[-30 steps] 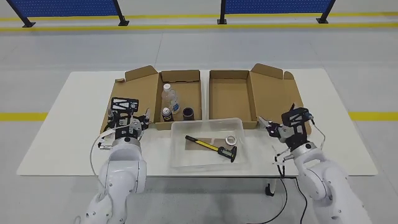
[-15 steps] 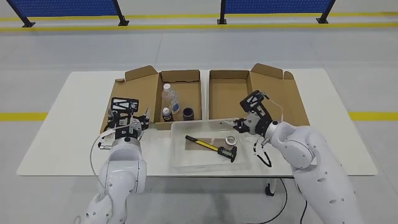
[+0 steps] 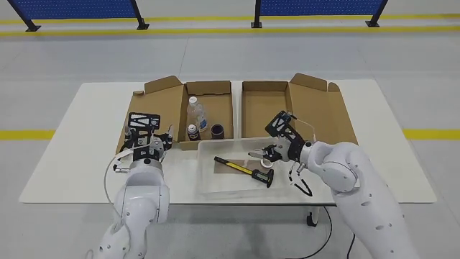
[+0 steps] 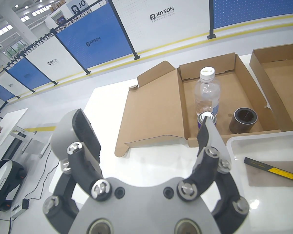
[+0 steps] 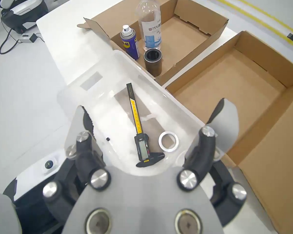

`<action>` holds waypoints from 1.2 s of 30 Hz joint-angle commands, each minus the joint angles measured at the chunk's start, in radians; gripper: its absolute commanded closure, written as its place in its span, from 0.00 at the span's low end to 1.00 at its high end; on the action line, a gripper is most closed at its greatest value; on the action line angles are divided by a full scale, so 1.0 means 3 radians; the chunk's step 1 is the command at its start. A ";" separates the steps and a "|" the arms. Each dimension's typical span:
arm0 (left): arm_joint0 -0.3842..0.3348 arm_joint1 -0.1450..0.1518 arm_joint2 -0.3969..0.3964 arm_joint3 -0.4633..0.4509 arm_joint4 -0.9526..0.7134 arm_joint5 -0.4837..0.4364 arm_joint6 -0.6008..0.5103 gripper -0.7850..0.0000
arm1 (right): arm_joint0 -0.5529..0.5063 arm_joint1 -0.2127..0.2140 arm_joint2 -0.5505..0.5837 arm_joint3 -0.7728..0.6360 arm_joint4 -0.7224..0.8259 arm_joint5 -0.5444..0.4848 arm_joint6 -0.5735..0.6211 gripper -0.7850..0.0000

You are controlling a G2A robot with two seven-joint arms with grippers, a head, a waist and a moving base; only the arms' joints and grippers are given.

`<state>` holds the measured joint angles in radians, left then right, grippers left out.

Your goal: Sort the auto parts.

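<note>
Gripper on right arm (image 5: 153, 105) wide open, empty, above clear bin (image 5: 126, 58) with caliper (image 5: 136, 120) and white ring (image 5: 160, 142)

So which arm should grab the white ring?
Probably right: the right gripper hovers open over the clear tub, near the white ring; the left gripper is off beside the tub.

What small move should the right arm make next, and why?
Probably tilt the right gripper down and lower it over the caliper. Its fingers stand open above the clear bin, the caliper lies lower down beside the ring, and nothing is held yet.
</note>
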<state>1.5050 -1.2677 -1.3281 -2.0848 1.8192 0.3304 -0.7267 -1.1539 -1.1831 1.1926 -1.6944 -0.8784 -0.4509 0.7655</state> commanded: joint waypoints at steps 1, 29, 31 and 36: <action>0.0000 0.0000 0.0000 0.0000 0.0000 0.0000 0.0000 0.00 | 0.0000 0.0000 0.0000 0.0000 0.0000 0.0000 0.0000 0.00; 0.0000 0.0000 0.0000 0.0000 0.0000 0.0000 0.0000 0.00 | 0.0682 -0.0147 -0.1241 0.0371 -0.0258 0.0069 0.1393 0.00; 0.0000 0.0000 0.0000 0.0000 0.0000 0.0000 0.0000 0.00 | 0.0696 -0.0157 -0.1292 0.0444 -0.0252 0.0024 0.1364 0.00; 0.0000 0.0000 0.0000 0.0000 0.0000 0.0000 0.0000 0.00 | 0.0762 -0.0183 -0.1384 0.0649 -0.0254 -0.0029 0.1280 0.00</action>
<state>1.5050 -1.2677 -1.3281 -2.0848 1.8192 0.3304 -0.7267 -0.9309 -1.2364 0.7818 -1.5125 -0.9536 -0.4581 1.1567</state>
